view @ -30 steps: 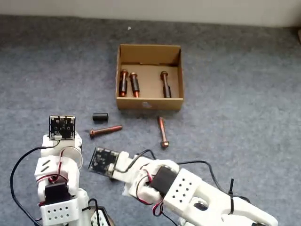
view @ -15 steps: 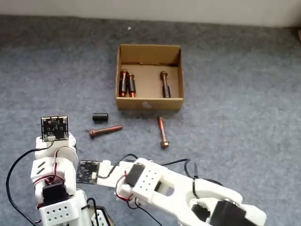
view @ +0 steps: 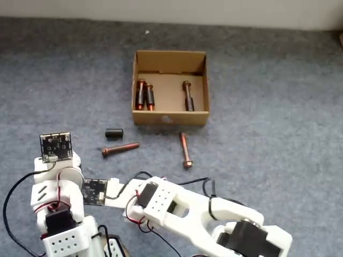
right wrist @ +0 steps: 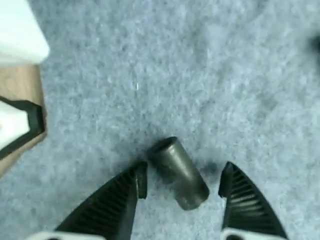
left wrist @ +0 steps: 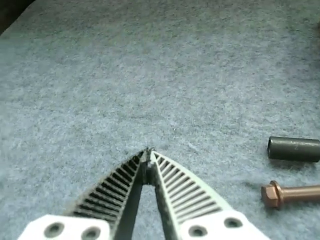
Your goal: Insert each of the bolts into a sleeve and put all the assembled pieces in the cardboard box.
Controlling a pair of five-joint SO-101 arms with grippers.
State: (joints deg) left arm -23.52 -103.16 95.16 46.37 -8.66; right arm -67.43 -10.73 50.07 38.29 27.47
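Straddling the short dark cylindrical sleeve [right wrist: 176,169], right claw [right wrist: 183,175] wide; centre on sleeve, drop, squeeze across barrel. Left claw [left wrist: 149,153] closed, empty.

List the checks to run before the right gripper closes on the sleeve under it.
1. Right gripper open: ok.
2. Sleeve between its fingers: ok.
3. Sleeve lying alone on the carpet: ok.
4. Fingers low enough to grip: cannot tell.
5. Left gripper shut, holding nothing: ok.
6. Two bolts free on the carpet, box with room: ok.
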